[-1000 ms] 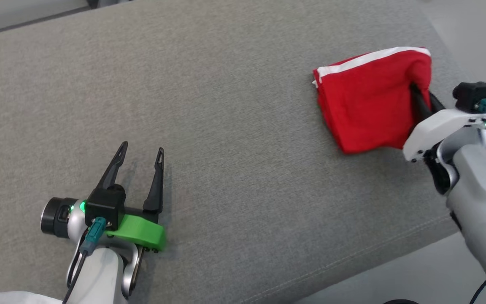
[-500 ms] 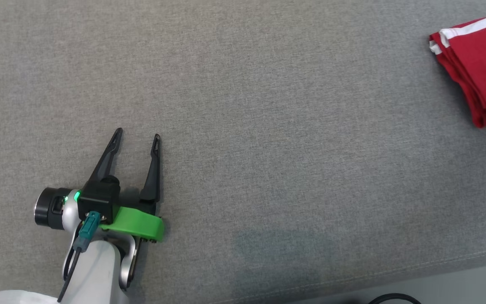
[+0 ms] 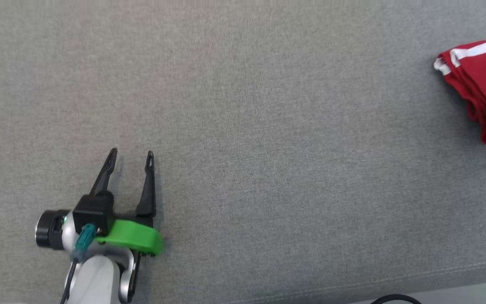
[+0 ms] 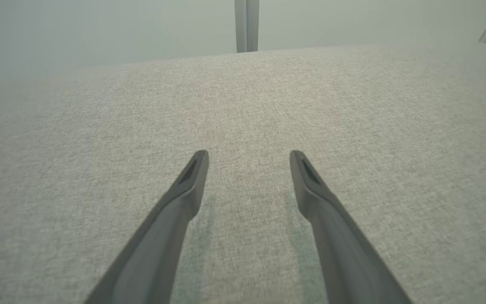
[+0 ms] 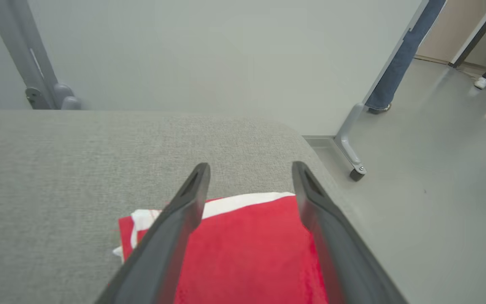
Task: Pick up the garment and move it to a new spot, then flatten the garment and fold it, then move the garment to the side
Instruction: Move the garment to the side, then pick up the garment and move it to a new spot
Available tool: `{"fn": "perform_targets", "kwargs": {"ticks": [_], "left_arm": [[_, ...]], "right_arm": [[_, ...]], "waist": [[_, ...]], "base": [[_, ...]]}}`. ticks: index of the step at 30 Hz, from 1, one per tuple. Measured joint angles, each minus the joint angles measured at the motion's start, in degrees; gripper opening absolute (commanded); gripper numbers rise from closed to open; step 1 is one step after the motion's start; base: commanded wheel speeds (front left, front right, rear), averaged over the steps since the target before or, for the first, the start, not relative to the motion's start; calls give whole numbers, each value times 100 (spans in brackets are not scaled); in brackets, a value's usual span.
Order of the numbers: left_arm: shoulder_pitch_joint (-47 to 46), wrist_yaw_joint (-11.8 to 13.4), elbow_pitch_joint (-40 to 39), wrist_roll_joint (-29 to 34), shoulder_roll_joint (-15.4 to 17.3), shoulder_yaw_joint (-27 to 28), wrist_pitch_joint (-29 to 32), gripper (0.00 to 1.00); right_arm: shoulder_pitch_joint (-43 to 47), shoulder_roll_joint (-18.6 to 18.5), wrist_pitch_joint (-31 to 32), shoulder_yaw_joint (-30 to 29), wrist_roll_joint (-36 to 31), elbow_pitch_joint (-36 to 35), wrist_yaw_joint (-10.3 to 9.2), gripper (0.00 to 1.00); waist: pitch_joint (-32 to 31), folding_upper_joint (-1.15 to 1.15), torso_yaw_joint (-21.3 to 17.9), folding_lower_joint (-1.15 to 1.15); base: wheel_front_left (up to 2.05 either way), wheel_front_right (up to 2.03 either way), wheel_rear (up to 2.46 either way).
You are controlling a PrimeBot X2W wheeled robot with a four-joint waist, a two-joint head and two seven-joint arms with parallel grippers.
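Item: red garment (image 3: pixel 471 80), folded, at 3 o'clock near the bench (image 3: pixel 243 126) edge. Right hand (image 5: pixel 249 169): spread wide over it, gripping nothing. Left hand (image 3: pixel 131 153): wide, empty (7 o'clock). I judge this the last step, the move aside; next I must lift clear without snagging cloth.

Soft, even light fills the scene, bright and diffuse. In the left wrist view the left gripper (image 4: pixel 248 155) throws faint greenish shadows onto the grey worktop (image 4: pixel 352 126). The head view is smeared by motion, the garment (image 3: pixel 471 76) blurred; wrist-view fingers (image 5: pixel 158 253) near the lens look soft.
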Motion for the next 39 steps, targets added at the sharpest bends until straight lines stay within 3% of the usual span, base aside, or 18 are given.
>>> {"fn": "perform_targets", "kwargs": {"ticks": [3, 7, 17, 27, 39], "left_arm": [[195, 34, 56, -49, -12, 129, 0, 100], [422, 81, 180, -104, -24, 281, 0, 100], [995, 129, 445, -219, -44, 554, 0, 100], [1469, 141, 577, -289, -46, 724, 0, 100], [1601, 180, 553, -299, -47, 814, 0, 100]], "right_arm": [[662, 550, 0, -18, 13, -869, 0, 100], [1472, 1006, 0, 202, 51, -1544, 0, 100], [3087, 1695, 0, 460, 122, -2182, 0, 100], [3786, 2095, 0, 532, -8, -2490, 0, 100], [4021, 2208, 0, 502, 1, -2795, 0, 100]], "waist": [[-276, 0, -12, 0], [-654, 0, -21, 0], [-1581, 0, 89, 0], [-2370, 0, 263, 0], [-2591, 0, 436, 0]], "base": [[0, 0, 0], [0, 0, 0], [0, 0, 0], [0, 0, 0], [0, 0, 0]]}}
